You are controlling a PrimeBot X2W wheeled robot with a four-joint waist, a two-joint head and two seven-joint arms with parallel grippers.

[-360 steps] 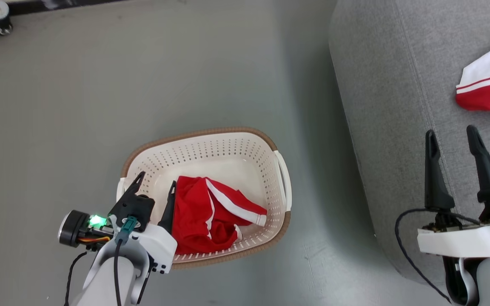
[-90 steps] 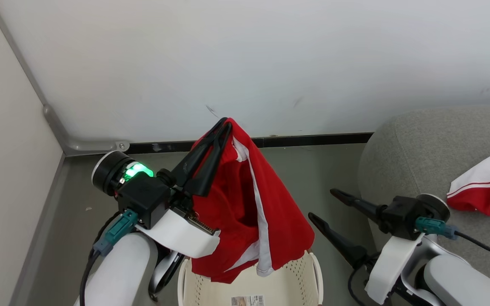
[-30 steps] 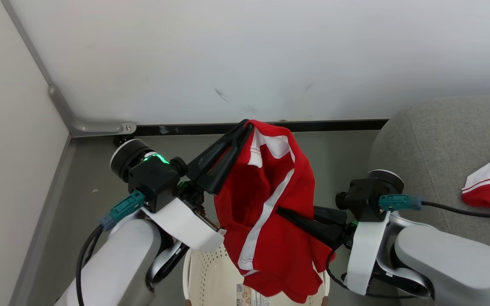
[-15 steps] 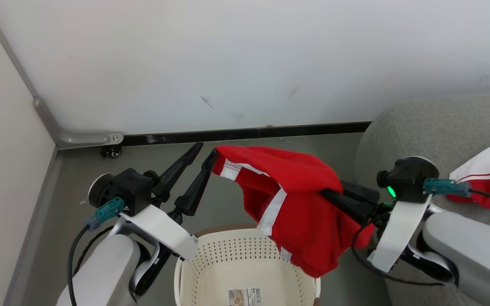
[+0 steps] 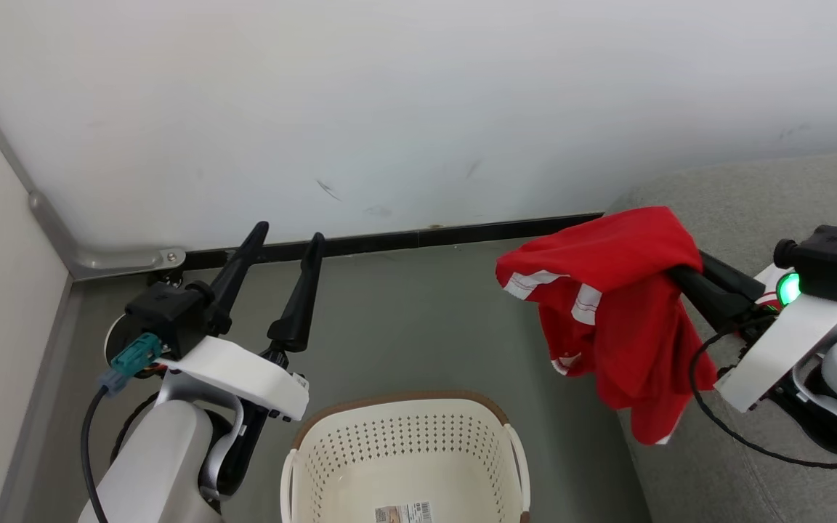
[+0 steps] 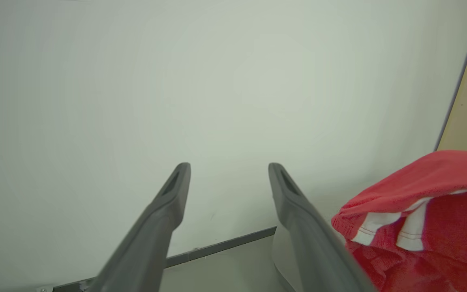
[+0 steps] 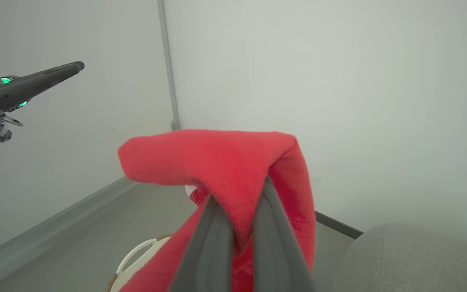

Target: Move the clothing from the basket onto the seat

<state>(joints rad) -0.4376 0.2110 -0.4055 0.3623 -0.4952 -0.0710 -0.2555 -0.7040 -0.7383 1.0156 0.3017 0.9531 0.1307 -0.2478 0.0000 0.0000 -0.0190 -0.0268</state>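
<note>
Two pincers aloft: left pincer (image 5: 289,232) spread, empty; right pincer (image 7: 240,202) tight on red garment (image 5: 629,290) beside seat (image 5: 753,196).

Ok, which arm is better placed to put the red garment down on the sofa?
Right: the right gripper is shut on the red garment, beside the sofa. The left gripper is open and empty, farther from it.

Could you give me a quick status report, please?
Left gripper open, empty. Right gripper shut on red garment, hanging at sofa edge, not set down. Basket empty where visible. Nothing in the way.
</note>
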